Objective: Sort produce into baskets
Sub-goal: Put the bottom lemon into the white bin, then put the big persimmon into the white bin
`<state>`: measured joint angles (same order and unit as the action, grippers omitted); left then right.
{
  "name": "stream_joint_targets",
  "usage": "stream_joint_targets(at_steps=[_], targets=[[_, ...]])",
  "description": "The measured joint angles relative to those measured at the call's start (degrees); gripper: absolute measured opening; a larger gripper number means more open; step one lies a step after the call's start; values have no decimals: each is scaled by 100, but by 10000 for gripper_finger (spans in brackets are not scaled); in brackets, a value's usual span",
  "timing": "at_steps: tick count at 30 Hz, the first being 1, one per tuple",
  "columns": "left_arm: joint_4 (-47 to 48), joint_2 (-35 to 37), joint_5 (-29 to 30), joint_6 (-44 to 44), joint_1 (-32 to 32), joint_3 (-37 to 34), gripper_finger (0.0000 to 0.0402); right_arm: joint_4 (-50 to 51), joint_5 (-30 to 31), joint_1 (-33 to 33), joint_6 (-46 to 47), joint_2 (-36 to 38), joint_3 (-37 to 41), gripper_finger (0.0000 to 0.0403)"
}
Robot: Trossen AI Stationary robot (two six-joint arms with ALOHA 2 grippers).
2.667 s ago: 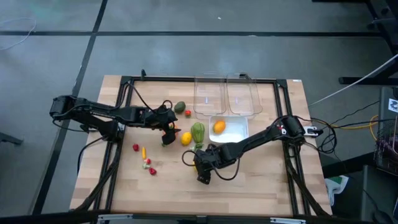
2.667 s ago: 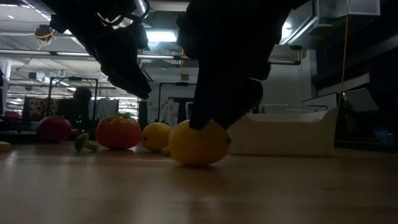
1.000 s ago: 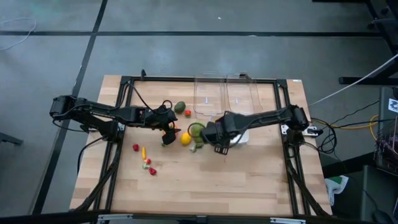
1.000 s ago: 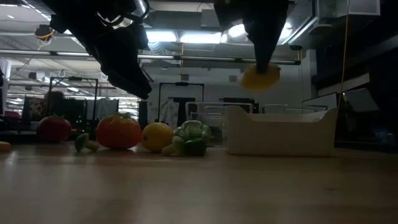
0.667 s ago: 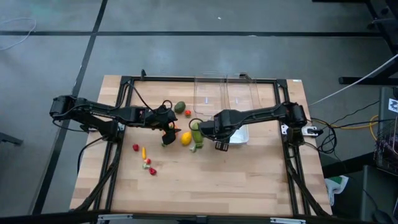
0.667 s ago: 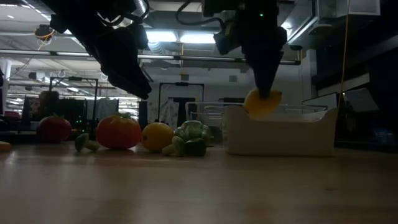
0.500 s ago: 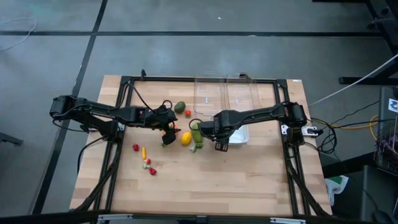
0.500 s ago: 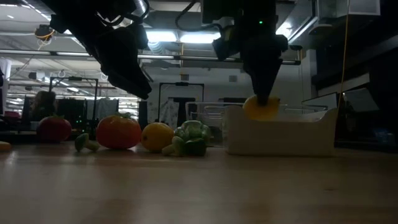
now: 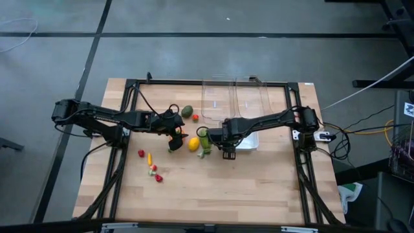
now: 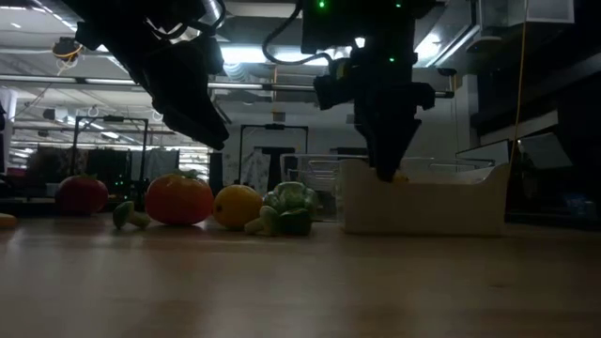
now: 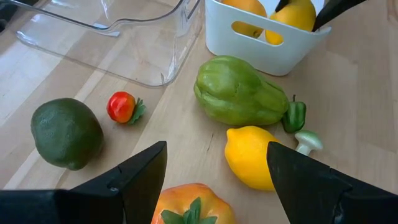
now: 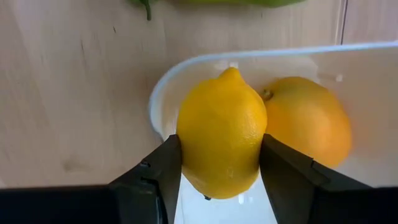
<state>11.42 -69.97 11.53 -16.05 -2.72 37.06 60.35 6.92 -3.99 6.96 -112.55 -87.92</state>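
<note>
My right gripper is shut on a yellow lemon, low inside the whitish tub near its corner. An orange fruit lies in the tub beside it. In the low view the gripper reaches behind the tub's wall. My left gripper is open and empty above an orange-red tomato-like piece. On the table lie a second lemon, a long green ribbed piece, a dark green round one and a tiny red one. My right gripper pinches the lemon between its two fingers, one on each of its long sides. The fingers come from above, pointing down. The lemon sits inside the tub beside the orange fruit; whether it rests on the tub's floor I cannot tell.
Two clear tubs stand side by side just beyond the whitish tub. Small red, yellow and green bits lie toward the near left. A black frame runs round the tabletop.
My right gripper, shut on the lemon, has gone down from above the whitish tub until the lemon sits below the tub's rim. Before that it moved a long way from the table's middle over to the tub.
</note>
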Motion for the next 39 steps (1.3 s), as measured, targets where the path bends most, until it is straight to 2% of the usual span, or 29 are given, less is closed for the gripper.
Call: stream_joint_targets(at_steps=[11,20,24,32,39], targets=[[1,0,0,0,0,0,273,-34,4,-2,0,0,42,190],[0,0,0,0,0,0,273,-45,13,-2,0,0,42,271],[0,0,2,283,0,0,273,-47,13,-2,0,0,42,292],[0,0,2,1031,0,0,273,51,-3,-5,7,0,-23,298],[2,0,2,1295,0,0,273,309,19,-13,-2,0,-728,298]])
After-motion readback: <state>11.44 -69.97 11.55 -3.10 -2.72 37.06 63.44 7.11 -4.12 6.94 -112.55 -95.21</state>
